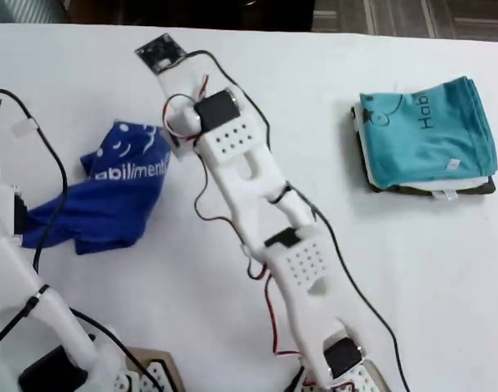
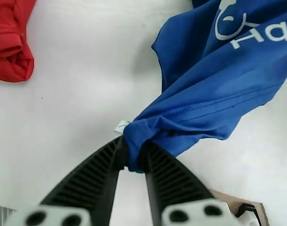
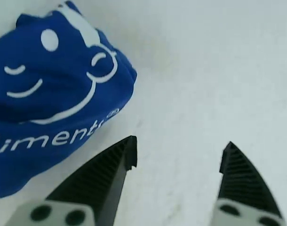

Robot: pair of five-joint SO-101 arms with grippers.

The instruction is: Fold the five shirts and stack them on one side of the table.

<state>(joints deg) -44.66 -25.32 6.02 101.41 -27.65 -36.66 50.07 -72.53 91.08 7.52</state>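
The left pincer [image 2: 134, 154] is pinching a bunched corner of the blue shirt [image 1: 118, 188], its two black fingers pressed together on the twisted cloth. From that pinch the shirt is stretching away ahead of the pincer and widening into a loose, rumpled heap that is lying on the white surface [image 1: 314, 90], its white printed face and lettering facing up. A small white tag is peeking out right at the pinched corner.

The right pincer [image 3: 180, 149] is hanging spread wide, just beside the far, printed end of the blue shirt, with nothing between its fingers; bare surface is showing in the gap. So the shirt is lying between the two pincers, gripped at one end and free at the other.

A crumpled red shirt [image 2: 11, 42] is lying off to one side ahead of the left pincer, apart from the blue cloth.

Well apart from both pincers, on the other side of the right arm, a folded teal shirt [image 1: 424, 135] is sitting on top of a neat stack, with darker and white folded layers showing beneath its edge.
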